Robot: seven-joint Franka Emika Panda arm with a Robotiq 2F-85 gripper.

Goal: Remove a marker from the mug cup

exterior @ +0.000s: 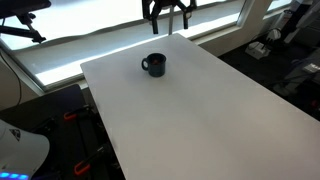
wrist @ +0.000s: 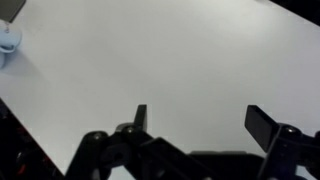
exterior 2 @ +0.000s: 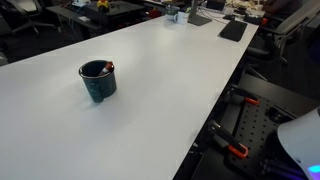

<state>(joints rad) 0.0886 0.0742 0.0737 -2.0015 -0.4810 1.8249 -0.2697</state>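
Observation:
The mug cup is small and dark with one side handle. It stands upright on the white table, towards its far end, and shows closer in an exterior view. A small reddish tip shows at its rim; the marker's body is too small to make out. My gripper hangs high above the open table, well away from the mug. In the wrist view my gripper is open and empty over bare table, and the mug is at that view's corner.
A bright window runs behind the table. Black stands with orange clamps sit beside the table edge. Dark desk items lie at the far end. The mug looks white-blue at the wrist view's corner.

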